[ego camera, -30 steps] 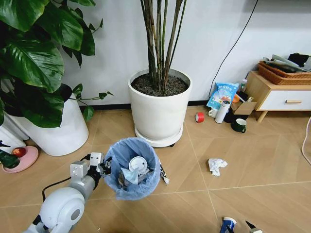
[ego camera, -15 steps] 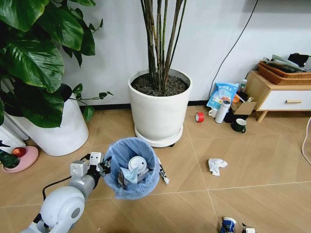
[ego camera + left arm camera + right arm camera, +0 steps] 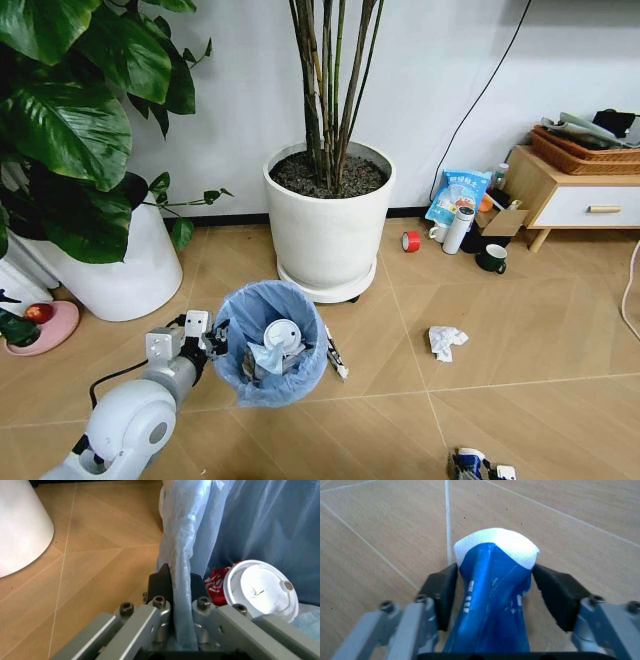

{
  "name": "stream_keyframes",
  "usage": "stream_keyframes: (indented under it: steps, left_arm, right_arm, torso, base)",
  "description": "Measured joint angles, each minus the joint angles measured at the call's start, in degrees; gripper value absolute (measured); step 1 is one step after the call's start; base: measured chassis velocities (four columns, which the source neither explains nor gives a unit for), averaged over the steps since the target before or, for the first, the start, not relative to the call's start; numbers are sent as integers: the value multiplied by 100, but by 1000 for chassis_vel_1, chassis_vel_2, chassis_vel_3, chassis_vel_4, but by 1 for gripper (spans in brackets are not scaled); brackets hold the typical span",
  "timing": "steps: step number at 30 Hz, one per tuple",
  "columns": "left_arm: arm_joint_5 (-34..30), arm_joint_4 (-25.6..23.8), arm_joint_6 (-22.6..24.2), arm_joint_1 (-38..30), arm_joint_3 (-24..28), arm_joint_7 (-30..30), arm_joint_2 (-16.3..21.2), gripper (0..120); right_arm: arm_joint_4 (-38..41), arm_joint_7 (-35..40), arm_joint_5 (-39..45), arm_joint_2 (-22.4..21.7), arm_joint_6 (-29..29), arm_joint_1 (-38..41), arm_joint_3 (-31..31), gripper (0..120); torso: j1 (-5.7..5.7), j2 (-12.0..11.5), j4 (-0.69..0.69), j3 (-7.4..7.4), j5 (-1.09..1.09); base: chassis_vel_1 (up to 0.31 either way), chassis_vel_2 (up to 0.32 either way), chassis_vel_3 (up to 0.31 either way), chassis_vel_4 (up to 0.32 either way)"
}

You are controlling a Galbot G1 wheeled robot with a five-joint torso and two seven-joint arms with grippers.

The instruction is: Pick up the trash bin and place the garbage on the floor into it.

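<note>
My left pincer [image 3: 180,592] is clamped on the bag-lined rim of the trash bin [image 3: 272,343], which sits low before me near the big white plant pot [image 3: 328,225] with a white disc [image 3: 260,588] and red wrapper [image 3: 219,585] inside. My right pincer [image 3: 495,592] is closing around a blue-white packet [image 3: 492,603] on the floor [image 3: 395,525]; a white tissue wad [image 3: 446,341] lies on the floor to my right.

Bin and litter on the herringbone floor [image 3: 520,340]
Blue-lined trash bin [image 3: 272,345] is standing upright, holding litter; a white tissue wad [image 3: 446,341] is lying right.
</note>
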Motion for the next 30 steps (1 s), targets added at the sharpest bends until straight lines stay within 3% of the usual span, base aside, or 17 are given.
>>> stream_keyframes:
  steps: [5,10,14,24,30]
  left_arm:
    - [-3,0,0,7,5,-37,-26,0]
    - [-3,-4,0,15,12,-43,-41,0]
    - [1,-15,0,16,27,-48,-45,0]
    - [7,-52,1,25,33,-54,-65,0]
    - [7,-75,1,59,50,-60,-52,0]
  right_arm:
    - [-67,-17,-4,-53,62,48,-30,37]
    - [-94,-18,-11,-89,76,90,-33,31]
    - [-79,-21,7,-166,46,95,-49,20]
    - [526,-7,26,-357,7,127,137,18]
    - [1691,36,169,-673,-185,349,376,18]
  torso:
    - [0,0,0,0,0]
    - [0,0,0,0,2]
    - [0,0,0,0,1]
    - [0,0,0,0,0]
    - [0,0,0,0,-2]
  base:
    - [0,0,0,0]
    - [0,0,0,0]
    - [0,0,0,0]
    - [0,0,0,0]
    - [0,0,0,0]
